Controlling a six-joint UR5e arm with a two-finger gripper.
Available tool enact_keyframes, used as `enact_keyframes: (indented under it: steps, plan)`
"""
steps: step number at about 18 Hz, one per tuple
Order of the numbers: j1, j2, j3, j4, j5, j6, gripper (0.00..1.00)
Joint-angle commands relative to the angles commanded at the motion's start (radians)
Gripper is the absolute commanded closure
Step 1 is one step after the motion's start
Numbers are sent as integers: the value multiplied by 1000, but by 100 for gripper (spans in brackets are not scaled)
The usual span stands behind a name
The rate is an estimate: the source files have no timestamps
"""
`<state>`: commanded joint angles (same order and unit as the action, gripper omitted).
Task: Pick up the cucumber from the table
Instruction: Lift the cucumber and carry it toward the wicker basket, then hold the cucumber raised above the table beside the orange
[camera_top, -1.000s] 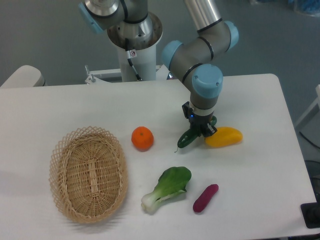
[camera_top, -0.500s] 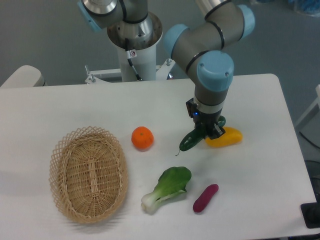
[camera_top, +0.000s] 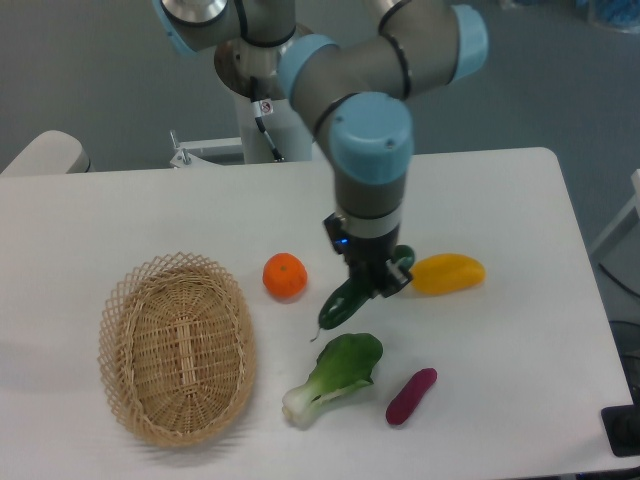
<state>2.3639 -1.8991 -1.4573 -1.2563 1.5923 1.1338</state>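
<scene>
At frame centre the end effector is clenched on the cucumber, which hangs tilted, stem down, above the worktop. Lift straight and slowly; the low tip hangs just above the bok choy.

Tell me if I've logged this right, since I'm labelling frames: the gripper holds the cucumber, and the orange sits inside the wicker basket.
Not quite. The gripper does hold the cucumber, but the orange is not inside the wicker basket. The camera view shows it on the table, just right of the basket's rim, and the basket is empty.
</scene>
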Motion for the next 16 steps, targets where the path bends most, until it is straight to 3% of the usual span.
enact_keyframes:
  steps: [16]
  plan:
    - [-12, -2, 20, 0, -26, -20, 82]
